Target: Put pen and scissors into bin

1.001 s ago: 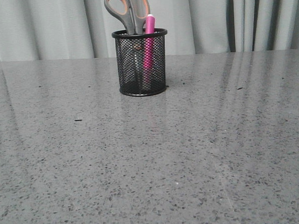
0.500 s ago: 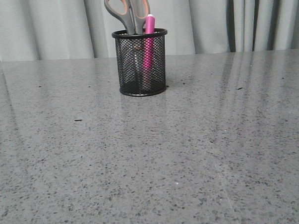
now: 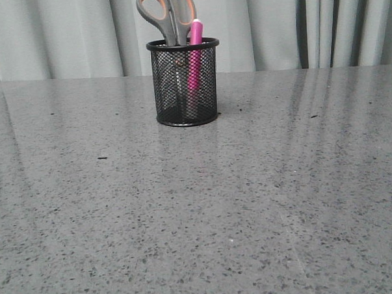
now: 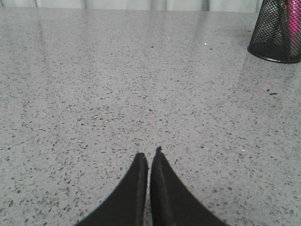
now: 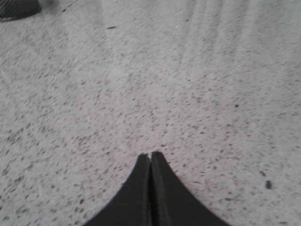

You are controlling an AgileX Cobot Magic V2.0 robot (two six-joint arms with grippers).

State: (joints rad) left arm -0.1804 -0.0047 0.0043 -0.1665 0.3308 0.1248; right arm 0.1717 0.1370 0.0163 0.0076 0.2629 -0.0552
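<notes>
Over table | L hand closed, empty | R hand closed, empty

- The small round black wire-mesh cup with a solid rim and base stands upright on the speckled grey tabletop, towards its far side.
- The large scissors with grey handles lined in orange stand in the cup, blades down, handles rising well above the rim.
- The slim magenta-pink pen with a pale rounded tip stands just beside them, nearly upright, its tip just above the rim.
</notes>
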